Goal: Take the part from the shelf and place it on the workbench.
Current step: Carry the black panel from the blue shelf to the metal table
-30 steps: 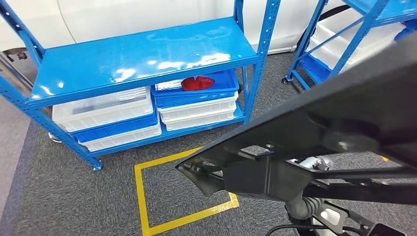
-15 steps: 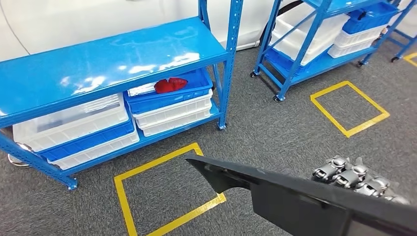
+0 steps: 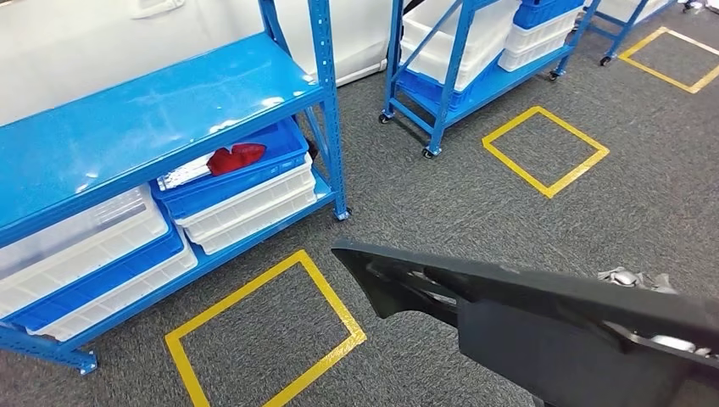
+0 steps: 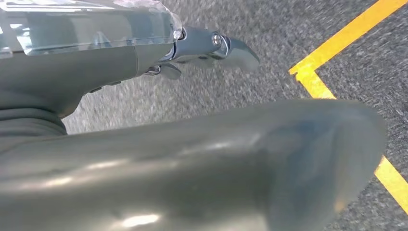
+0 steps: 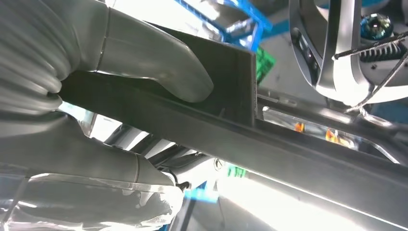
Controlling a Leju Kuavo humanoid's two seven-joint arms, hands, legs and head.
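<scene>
**Right hand clamped on the black part, carried above the floor**

Fingers of the right hand [image 5: 96, 96] close on the black part [image 5: 269, 144]: in the right wrist view the thick grey thumb [image 5: 159, 62] presses one face of a flat dark edge while the rest of the hand wraps the other side, so this hand grips the part firmly.

Seen from the head, the part [image 3: 543, 314] is a long black moulded panel stretching across the lower right, its pointed end toward the yellow floor square [image 3: 263, 331], raised above the grey carpet [image 3: 407, 195]. Silver knuckles of the right hand [image 3: 632, 278] peek over its far edge.

Across the left wrist view, the left hand [image 4: 211, 45] shows a grey thumb and dark fingers extended over the carpet, with yellow tape [image 4: 337, 48] beyond; whether it holds anything I cannot tell.

Further out stands a blue shelf [image 3: 153, 119] with white and blue bins; one blue bin [image 3: 246, 170] holds a red piece [image 3: 235, 158]. A second blue rack [image 3: 475, 51] stands behind.
</scene>
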